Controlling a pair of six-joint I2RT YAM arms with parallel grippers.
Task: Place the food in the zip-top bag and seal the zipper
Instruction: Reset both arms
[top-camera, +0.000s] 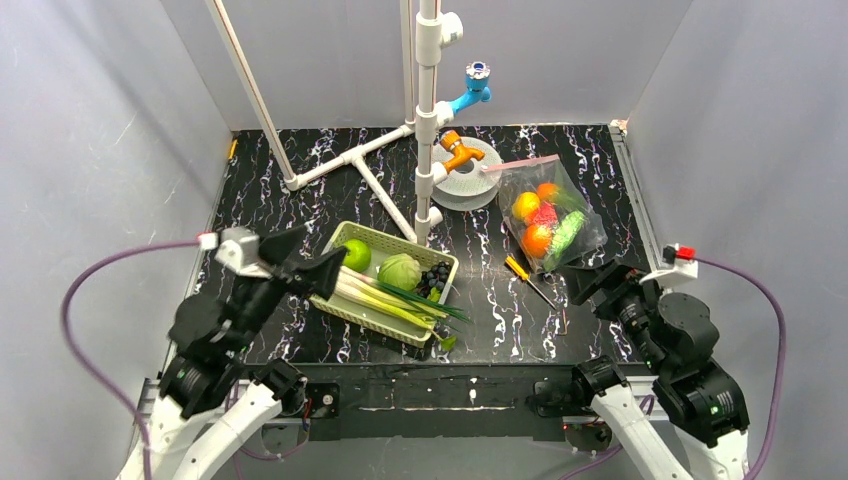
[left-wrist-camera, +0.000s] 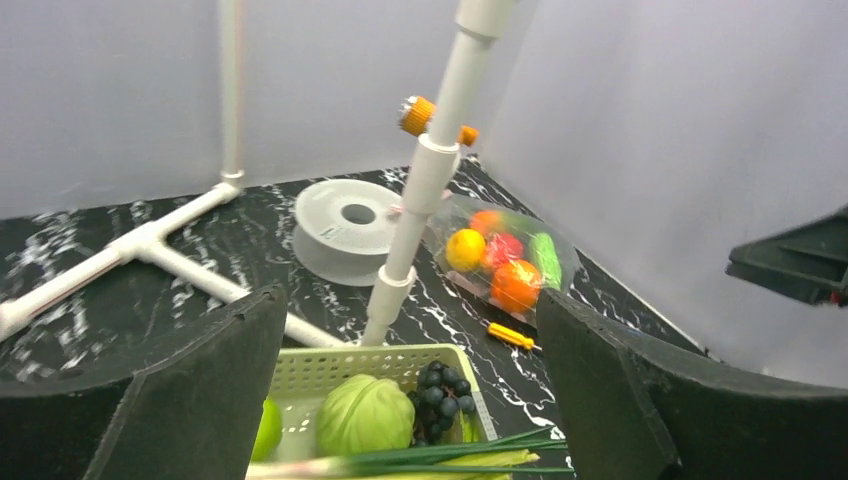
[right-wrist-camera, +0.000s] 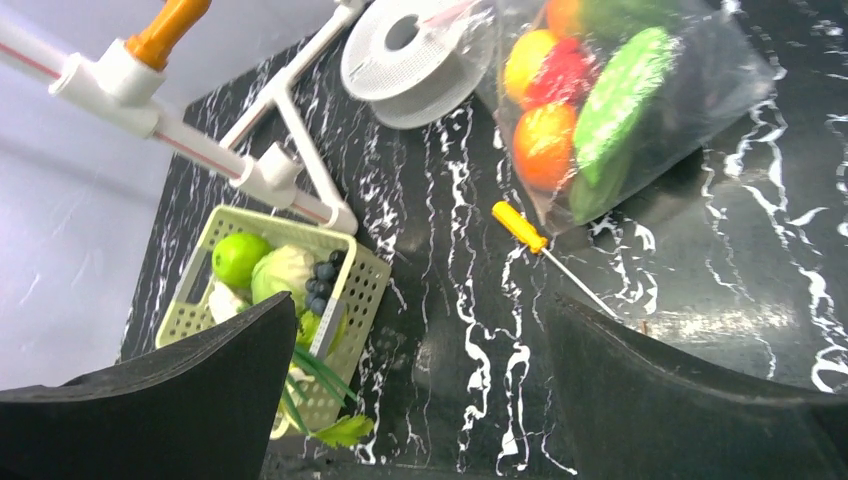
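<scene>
Judging zipper (top-camera: 522, 164) seal as step in hand. Noting food (top-camera: 540, 238) already inside zip-top bag (top-camera: 580, 228), toward far right corner of worktop (top-camera: 500, 320), strip end lying across grey spool (top-camera: 462, 182). Holding left pincer (top-camera: 312, 258) and right pincer (top-camera: 592, 277) apart, empty, by near edge. Pinch strip at one end, run along. Mind screwdriver (top-camera: 520, 268) just beside bag, white pipe stand (top-camera: 427, 120) leftward, right edge close.

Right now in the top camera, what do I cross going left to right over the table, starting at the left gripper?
left gripper → pale green basket → white spool → zip-top bag holding the food. The screwdriver overlaps the bag's span, so it is left out.
</scene>
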